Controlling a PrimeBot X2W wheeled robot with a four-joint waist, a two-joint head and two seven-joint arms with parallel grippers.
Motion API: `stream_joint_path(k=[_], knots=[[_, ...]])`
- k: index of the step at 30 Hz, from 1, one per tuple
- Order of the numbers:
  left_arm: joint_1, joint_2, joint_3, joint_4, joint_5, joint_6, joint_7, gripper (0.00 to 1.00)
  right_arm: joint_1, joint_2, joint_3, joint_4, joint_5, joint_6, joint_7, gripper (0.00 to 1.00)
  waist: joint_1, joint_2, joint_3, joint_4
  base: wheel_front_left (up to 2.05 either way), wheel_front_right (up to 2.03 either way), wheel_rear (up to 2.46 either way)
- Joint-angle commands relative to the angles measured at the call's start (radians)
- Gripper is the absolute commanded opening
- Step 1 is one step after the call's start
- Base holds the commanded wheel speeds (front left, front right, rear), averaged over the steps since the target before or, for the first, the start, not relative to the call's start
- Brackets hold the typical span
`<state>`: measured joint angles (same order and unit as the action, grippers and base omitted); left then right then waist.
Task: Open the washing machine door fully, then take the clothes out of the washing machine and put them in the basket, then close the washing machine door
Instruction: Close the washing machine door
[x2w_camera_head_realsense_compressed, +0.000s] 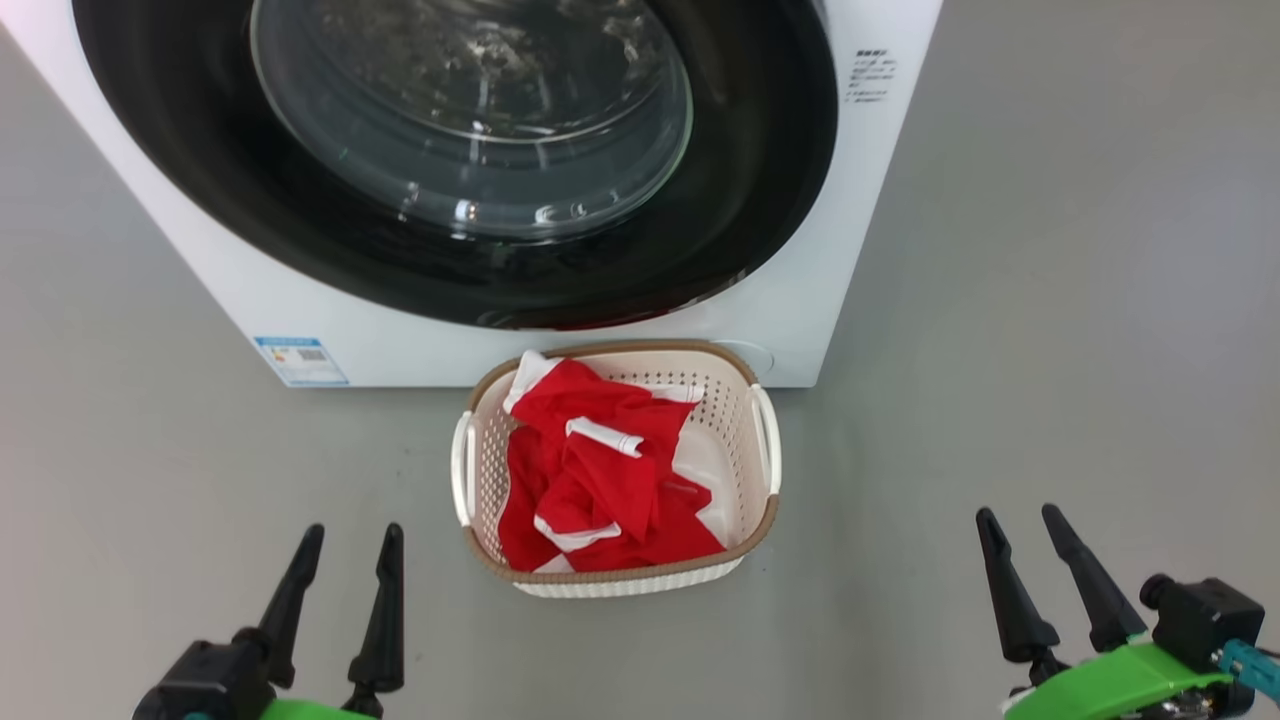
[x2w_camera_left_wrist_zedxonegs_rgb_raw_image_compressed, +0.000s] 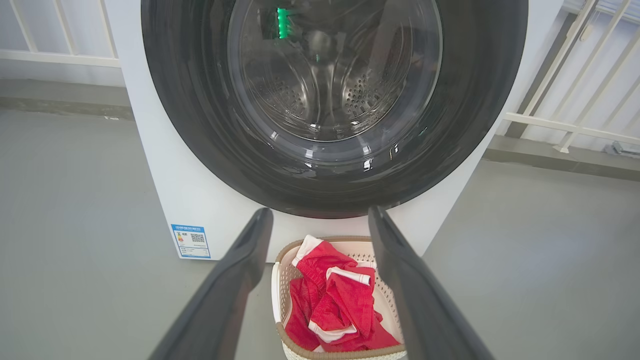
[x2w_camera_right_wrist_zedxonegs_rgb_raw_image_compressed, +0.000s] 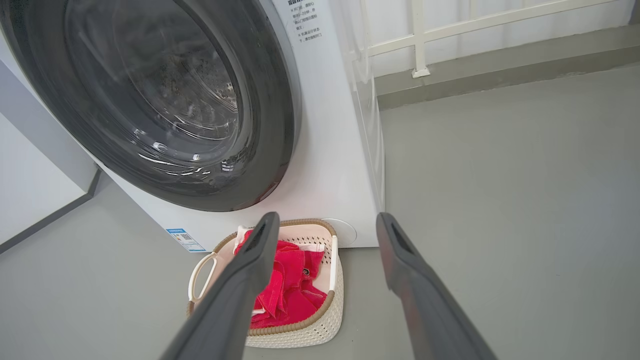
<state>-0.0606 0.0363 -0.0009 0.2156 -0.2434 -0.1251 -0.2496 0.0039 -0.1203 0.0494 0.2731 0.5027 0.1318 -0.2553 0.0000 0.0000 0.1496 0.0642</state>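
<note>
The white washing machine (x2w_camera_head_realsense_compressed: 330, 330) (x2w_camera_left_wrist_zedxonegs_rgb_raw_image_compressed: 165, 200) (x2w_camera_right_wrist_zedxonegs_rgb_raw_image_compressed: 330, 150) stands ahead with its washing machine door (x2w_camera_head_realsense_compressed: 470, 120) (x2w_camera_left_wrist_zedxonegs_rgb_raw_image_compressed: 330, 100) (x2w_camera_right_wrist_zedxonegs_rgb_raw_image_compressed: 160, 100) shut flat against the front; a steel drum shows through the glass. On the floor just in front sits the cream basket (x2w_camera_head_realsense_compressed: 735, 440) (x2w_camera_left_wrist_zedxonegs_rgb_raw_image_compressed: 280, 295) (x2w_camera_right_wrist_zedxonegs_rgb_raw_image_compressed: 325, 320) holding the red clothes (x2w_camera_head_realsense_compressed: 600, 480) (x2w_camera_left_wrist_zedxonegs_rgb_raw_image_compressed: 335, 305) (x2w_camera_right_wrist_zedxonegs_rgb_raw_image_compressed: 295, 290) with white trim. My left gripper (x2w_camera_head_realsense_compressed: 350, 545) (x2w_camera_left_wrist_zedxonegs_rgb_raw_image_compressed: 320, 220) is open at lower left, well short of the basket. My right gripper (x2w_camera_head_realsense_compressed: 1020, 525) (x2w_camera_right_wrist_zedxonegs_rgb_raw_image_compressed: 325, 225) is open at lower right, holding nothing.
Grey floor surrounds the machine and basket. A blue label sticker (x2w_camera_head_realsense_compressed: 300, 360) (x2w_camera_left_wrist_zedxonegs_rgb_raw_image_compressed: 191, 241) sits on the machine's lower left front. White railings (x2w_camera_left_wrist_zedxonegs_rgb_raw_image_compressed: 565, 125) (x2w_camera_right_wrist_zedxonegs_rgb_raw_image_compressed: 420, 40) run along the wall behind and to the right. A white wall (x2w_camera_right_wrist_zedxonegs_rgb_raw_image_compressed: 30, 190) lies left of the machine.
</note>
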Motion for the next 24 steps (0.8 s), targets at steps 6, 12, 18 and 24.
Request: stream_joint_path(k=[6, 12, 18, 24], knots=[[0.031, 0.014, 0.049, -0.029, 0.025, -0.005, -0.012, 1.00, 0.039, -0.004, 0.020, -0.025, -0.001, -0.001, -0.006, 1.00, 0.0000, 0.0000, -0.038, -0.028, 0.00, 0.00, 0.00], [0.066, 0.014, 0.055, -0.038, 0.026, -0.005, -0.012, 1.00, 0.070, 0.004, 0.001, -0.035, -0.006, -0.001, -0.006, 1.00, 0.0000, 0.0000, -0.057, -0.042, 0.00, 0.00, 0.00], [0.100, 0.016, 0.064, -0.044, 0.018, -0.005, -0.012, 1.00, 0.098, 0.006, -0.015, -0.043, -0.013, -0.001, -0.006, 1.00, 0.0000, 0.0000, -0.072, -0.053, 0.00, 0.00, 0.00], [0.131, 0.021, 0.078, -0.048, 0.009, -0.005, -0.012, 1.00, 0.121, 0.005, -0.024, -0.045, -0.017, -0.001, -0.006, 1.00, 0.0000, 0.0000, -0.085, -0.063, 0.00, 0.00, 0.00]])
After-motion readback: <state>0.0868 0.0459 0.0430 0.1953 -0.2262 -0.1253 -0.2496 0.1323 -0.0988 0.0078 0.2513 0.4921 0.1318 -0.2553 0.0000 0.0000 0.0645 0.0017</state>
